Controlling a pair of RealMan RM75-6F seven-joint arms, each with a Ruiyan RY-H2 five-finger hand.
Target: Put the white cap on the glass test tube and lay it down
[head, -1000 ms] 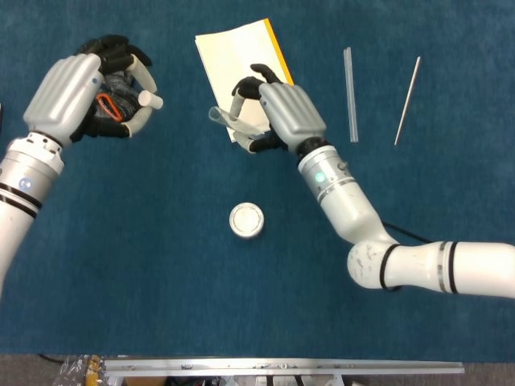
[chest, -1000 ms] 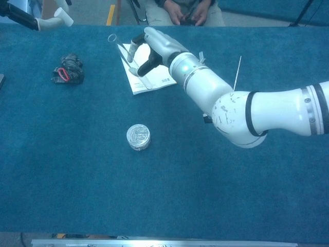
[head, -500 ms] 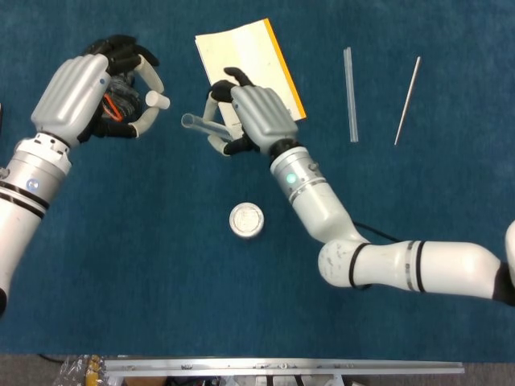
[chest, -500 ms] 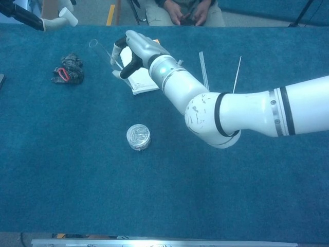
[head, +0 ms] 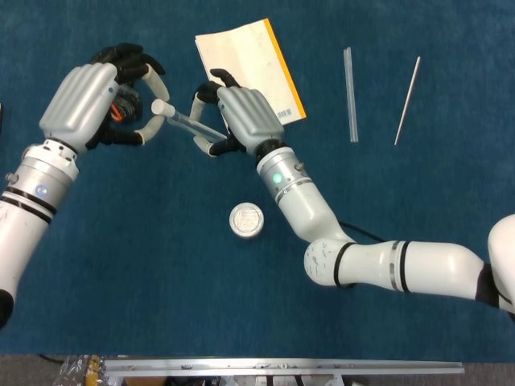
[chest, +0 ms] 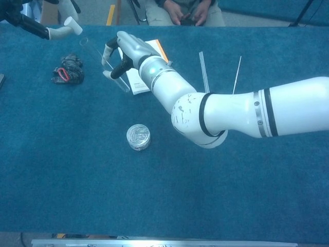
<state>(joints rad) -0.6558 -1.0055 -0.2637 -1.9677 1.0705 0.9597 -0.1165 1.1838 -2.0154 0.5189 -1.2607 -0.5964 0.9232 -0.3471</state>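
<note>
Clear glossy glass test tube [head: 187, 122], matt white cap [head: 159, 106], napped blue cloth table cover [head: 145, 265], paper booklet [head: 249, 56].

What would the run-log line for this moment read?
phase: capping | left hand: holds white cap a short gap from tube mouth | right hand: holds glass test tube above table | cap seated: no | tube laid down: no

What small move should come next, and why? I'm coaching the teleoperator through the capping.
Probably ease the left hand forward to press the white cap onto the glass test tube. The right hand holds the tube aimed at it, and the cap is still a short gap from the tube's open end, not seated.
</note>
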